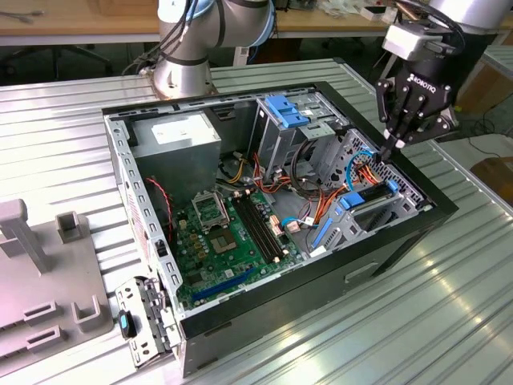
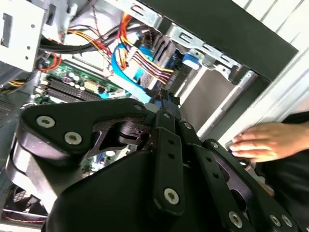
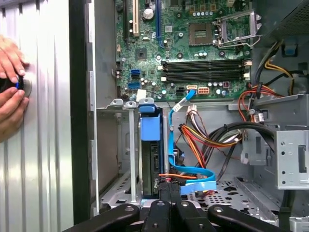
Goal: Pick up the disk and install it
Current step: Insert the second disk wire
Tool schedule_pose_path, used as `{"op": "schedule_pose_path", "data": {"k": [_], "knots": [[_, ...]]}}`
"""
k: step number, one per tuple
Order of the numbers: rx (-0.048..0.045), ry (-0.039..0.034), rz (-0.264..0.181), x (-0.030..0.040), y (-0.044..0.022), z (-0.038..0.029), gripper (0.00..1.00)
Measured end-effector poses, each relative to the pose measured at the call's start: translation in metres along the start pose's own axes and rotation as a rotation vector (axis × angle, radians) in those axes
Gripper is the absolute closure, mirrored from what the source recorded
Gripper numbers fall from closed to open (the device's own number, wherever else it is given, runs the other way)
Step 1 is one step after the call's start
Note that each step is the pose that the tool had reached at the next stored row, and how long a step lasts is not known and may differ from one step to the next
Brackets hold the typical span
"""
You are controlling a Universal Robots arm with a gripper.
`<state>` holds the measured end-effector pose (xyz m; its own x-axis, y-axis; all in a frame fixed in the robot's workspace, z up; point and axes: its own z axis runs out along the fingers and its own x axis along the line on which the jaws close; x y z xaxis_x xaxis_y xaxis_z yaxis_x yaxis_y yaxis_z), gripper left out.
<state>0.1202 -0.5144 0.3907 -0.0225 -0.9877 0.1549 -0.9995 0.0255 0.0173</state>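
Here, gripper pinched shut above disk, near case edge.

My gripper hangs at the case's corner on the exterior view's right, fingers pinched together. Beneath it, orange and blue cables crowd the gap beside the disk in its bay. The motherboard area lies open. A person's hand rests just outside the case wall.
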Motion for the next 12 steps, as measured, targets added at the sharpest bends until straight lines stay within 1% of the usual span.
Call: {"op": "schedule_pose_path", "data": {"k": [1,3,4,6,9,10,11,12], "knots": [[0.0001,0.0151,0.000,-0.0019,0.0000,-0.0004,0.89],[-0.0004,0.0313,0.000,-0.0039,0.0001,-0.0023,0.89],[-0.0011,0.0356,0.000,-0.0045,0.0002,-0.0030,0.89],[-0.0026,0.0358,0.000,-0.0055,0.0001,-0.0032,0.89],[-0.0026,0.0359,0.000,-0.0086,0.0000,-0.0036,0.70],[-0.0026,0.0360,0.000,-0.0152,-0.0001,-0.0034,0.70],[-0.0026,0.0359,0.000,-0.0208,-0.0001,-0.0027,0.64],[-0.0026,0.0359,0.000,-0.0240,0.0000,-0.0019,0.64]]}}
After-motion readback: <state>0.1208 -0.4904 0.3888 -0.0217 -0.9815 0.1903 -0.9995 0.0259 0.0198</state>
